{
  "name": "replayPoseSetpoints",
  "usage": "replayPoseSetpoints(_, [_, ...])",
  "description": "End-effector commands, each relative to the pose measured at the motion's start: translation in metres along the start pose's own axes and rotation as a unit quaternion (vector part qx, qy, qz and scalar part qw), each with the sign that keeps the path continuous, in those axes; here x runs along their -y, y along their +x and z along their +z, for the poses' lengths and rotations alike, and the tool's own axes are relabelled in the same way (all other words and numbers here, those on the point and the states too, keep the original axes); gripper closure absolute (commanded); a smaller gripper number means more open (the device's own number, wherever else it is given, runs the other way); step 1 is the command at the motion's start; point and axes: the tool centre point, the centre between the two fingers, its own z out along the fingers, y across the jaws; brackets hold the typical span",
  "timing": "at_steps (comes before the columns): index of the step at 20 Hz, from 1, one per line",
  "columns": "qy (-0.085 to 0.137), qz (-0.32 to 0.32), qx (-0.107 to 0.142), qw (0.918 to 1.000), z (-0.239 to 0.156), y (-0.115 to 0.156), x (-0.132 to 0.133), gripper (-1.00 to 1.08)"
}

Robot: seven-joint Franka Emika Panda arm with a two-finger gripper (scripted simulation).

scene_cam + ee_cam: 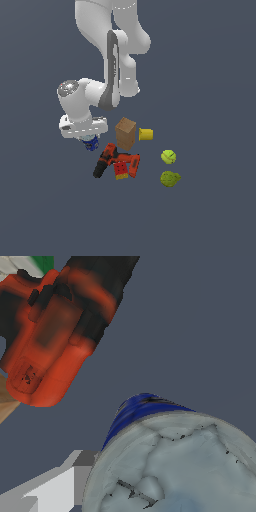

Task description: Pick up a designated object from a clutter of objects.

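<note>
The blue can (90, 144), small with a silvery-grey top, sits directly under my gripper (88, 139) at the exterior view's left edge of the clutter. In the wrist view the can (170, 461) fills the lower right of the frame very close up, its grey lid facing the camera and a strip of blue side showing. One grey finger (52, 490) lies against the can's rim; the other finger is out of frame. The jaws appear closed on the can. I cannot tell whether the can rests on the floor or is held just above it.
The red-and-black drill (106, 161) lies right beside the can and also shows in the wrist view (55, 331). A red block (121, 169), brown box (125, 133), yellow cup (146, 134), yellow-green ball and green pear lie toward the exterior view's right.
</note>
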Motion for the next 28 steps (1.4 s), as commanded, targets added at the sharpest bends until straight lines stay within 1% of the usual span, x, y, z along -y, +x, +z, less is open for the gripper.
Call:
replayPoseSetpoints(1, [0.0,0.0,0.0,1.0,0.0,0.0,0.0,1.08])
replayPoseSetpoints(7, [0.0,0.0,0.0,1.0,-0.013,0.004,0.001,1.08])
replayPoseSetpoints(13, [0.0,0.0,0.0,1.0,-0.045,0.013,0.004,1.08])
replayPoseSetpoints(18, [-0.001,0.0,0.001,1.0,-0.085,0.024,0.008,1.08])
replayPoseSetpoints(28, [-0.001,0.001,0.001,1.0,-0.184,0.054,0.017,1.08])
